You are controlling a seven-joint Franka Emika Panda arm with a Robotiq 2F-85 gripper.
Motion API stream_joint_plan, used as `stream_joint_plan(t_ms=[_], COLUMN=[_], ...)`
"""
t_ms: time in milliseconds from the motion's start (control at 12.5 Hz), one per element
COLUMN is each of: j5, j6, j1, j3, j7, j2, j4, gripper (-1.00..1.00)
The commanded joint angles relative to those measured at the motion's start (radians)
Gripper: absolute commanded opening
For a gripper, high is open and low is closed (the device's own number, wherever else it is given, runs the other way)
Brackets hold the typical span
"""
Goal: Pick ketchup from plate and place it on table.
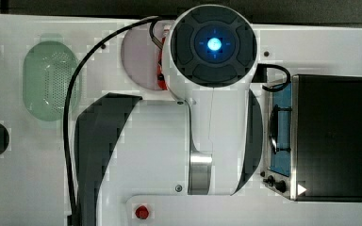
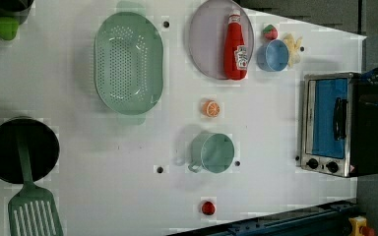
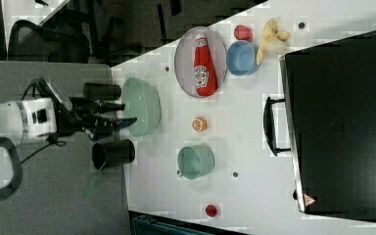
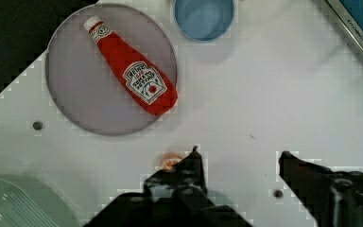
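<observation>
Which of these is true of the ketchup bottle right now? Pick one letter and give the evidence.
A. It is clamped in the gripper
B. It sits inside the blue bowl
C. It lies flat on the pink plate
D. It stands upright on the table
C: the ketchup lies on its side on the plate, beside the blue bowl, with the open gripper well clear.

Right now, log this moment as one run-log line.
stage: approach | gripper: open, empty, above table | ketchup bottle: lying on pink plate | placed: no
</observation>
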State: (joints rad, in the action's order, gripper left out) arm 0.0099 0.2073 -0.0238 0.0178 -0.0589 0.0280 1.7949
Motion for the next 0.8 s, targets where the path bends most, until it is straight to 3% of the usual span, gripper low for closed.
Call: stream_joint_plan(t_ms=[80, 240, 800], j5=[0.002, 0.002, 0.002], j6=[-0.124, -0.119, 0.025], j1=[-0.098, -0.097, -0.082], j3=[0.053, 0.054, 0.088], j7=[0.063, 0.063, 0.057], j2=[0.257, 0.249, 0.069], j4=[0.165, 0.165, 0.163], gripper=[0.59, 0.99, 1.0])
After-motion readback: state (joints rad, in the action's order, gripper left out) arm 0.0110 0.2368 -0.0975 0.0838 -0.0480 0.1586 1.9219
